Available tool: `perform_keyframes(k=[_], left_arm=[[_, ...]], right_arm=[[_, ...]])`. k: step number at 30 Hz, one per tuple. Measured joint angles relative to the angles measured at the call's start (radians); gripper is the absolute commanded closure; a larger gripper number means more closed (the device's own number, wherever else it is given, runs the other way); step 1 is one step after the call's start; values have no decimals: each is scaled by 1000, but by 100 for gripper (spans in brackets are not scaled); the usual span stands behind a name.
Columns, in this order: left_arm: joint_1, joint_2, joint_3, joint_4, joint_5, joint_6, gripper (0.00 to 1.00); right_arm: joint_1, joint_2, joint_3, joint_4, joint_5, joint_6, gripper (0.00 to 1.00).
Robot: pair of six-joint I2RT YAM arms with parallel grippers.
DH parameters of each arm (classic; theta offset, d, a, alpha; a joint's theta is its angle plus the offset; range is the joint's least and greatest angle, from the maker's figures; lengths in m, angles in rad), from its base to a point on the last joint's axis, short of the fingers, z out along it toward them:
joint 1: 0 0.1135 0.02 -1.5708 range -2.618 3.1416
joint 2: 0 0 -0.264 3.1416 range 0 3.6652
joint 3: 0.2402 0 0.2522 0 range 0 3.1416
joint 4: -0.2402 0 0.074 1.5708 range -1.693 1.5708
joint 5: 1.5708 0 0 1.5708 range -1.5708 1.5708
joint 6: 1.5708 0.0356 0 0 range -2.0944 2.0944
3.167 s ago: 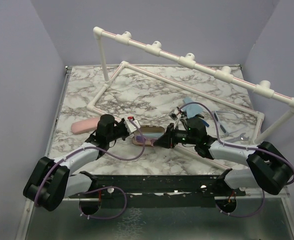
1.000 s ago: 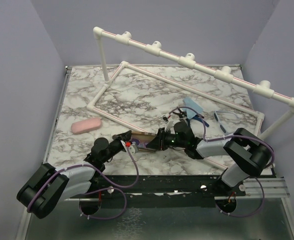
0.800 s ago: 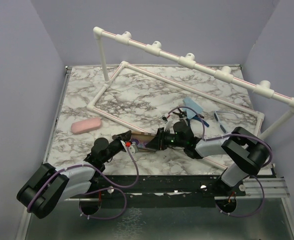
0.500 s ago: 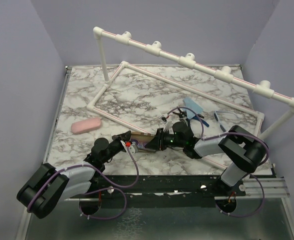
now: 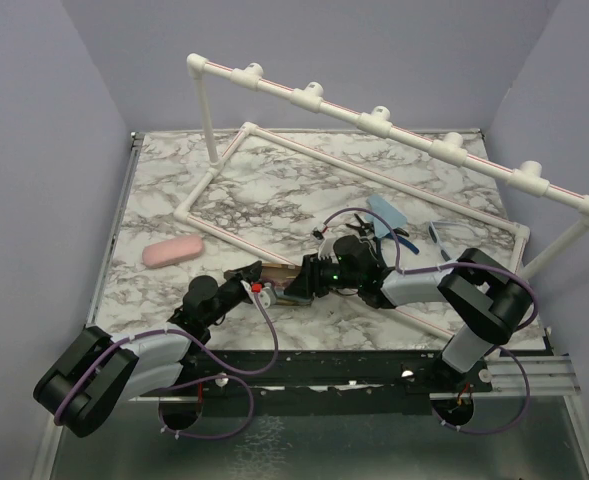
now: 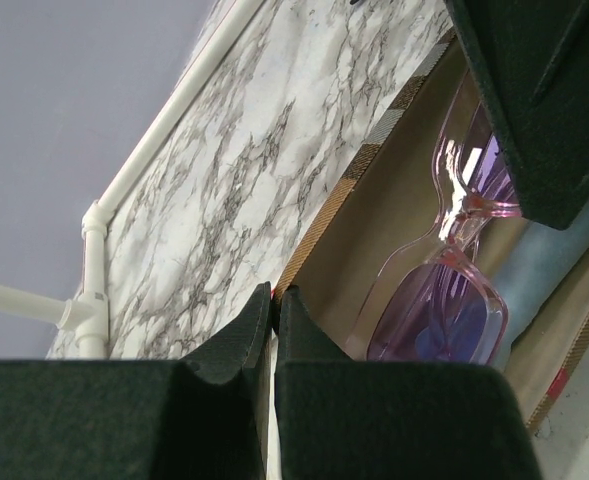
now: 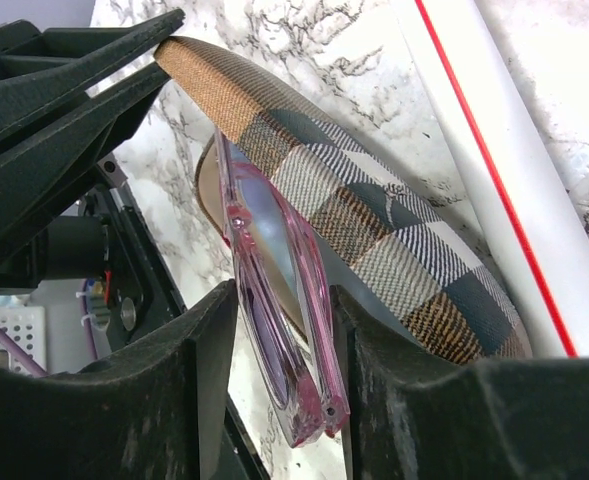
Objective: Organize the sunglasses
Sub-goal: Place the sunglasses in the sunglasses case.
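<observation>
Here the first pair is being cased. Nearest, the left gripper (image 6: pixel 274 298) is pressed together on the rim of the brown plaid case (image 6: pixel 394 190), propping it open. Just beyond, the right gripper (image 7: pixel 286 297) is opening around the folded pink-framed sunglasses (image 7: pixel 266 235), partly inside that case; next they likely need lowering flat. Farther off at 2 o'clock, the blue-framed sunglasses (image 5: pixel 452 233) lie uncased on the tabletop (image 5: pixel 274 190).
</observation>
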Motion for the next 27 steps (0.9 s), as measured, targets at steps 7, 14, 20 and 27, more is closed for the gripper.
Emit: perform_keyframes(k=[7,14,20,27], left_arm=[[0,0,0,0,-1,-1,100],[0,0,0,2,-1,2,100],[0,2,-2,6,-16,32,100],[0,8,-3,9,-17,53,100]], right_arm=[[3,-4,23,-89,26,-19,48],[10,-8,42,-199,68,-51,43],[33,5,102,-299,121,-84,39],[60,7,151,-381,160,-114,31]])
